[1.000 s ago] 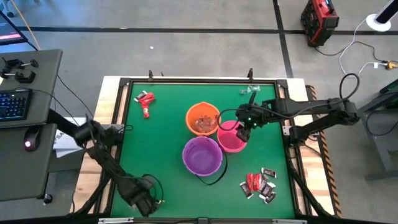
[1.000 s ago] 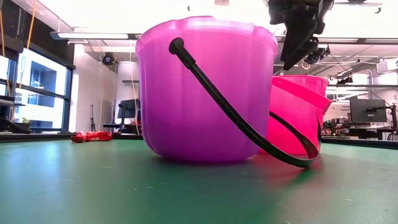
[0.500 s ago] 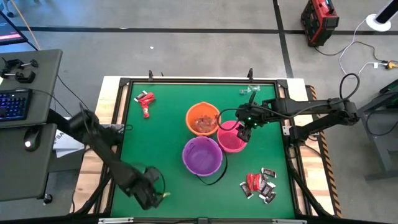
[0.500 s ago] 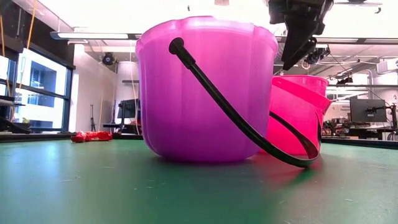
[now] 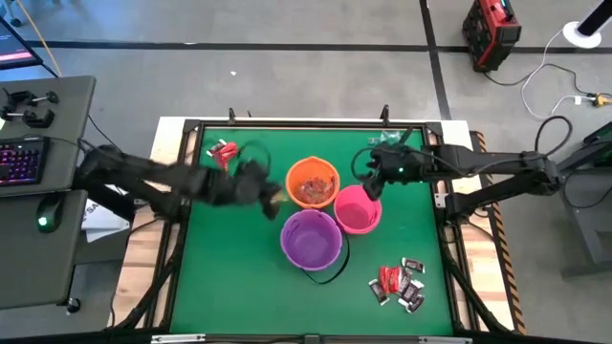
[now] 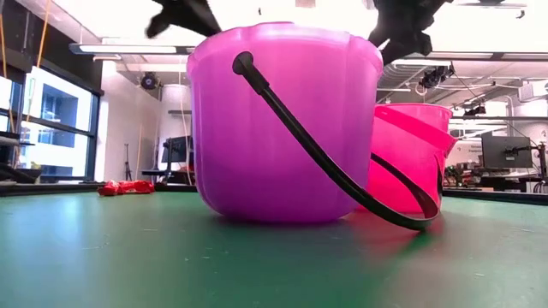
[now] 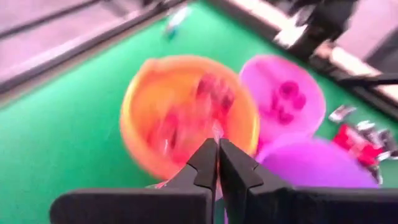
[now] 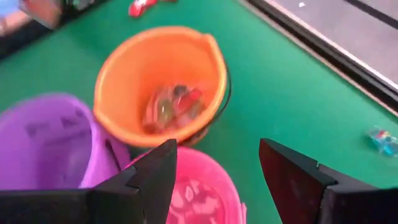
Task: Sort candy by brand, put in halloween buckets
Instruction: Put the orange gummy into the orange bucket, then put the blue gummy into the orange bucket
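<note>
No lettering, brand or number can be read anywhere in these views.

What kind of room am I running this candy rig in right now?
Probably a robotics lab or workshop: a desk with a lit keyboard beside the green table, taped lines on the concrete floor, and a monitor on benches in the room behind.
</note>
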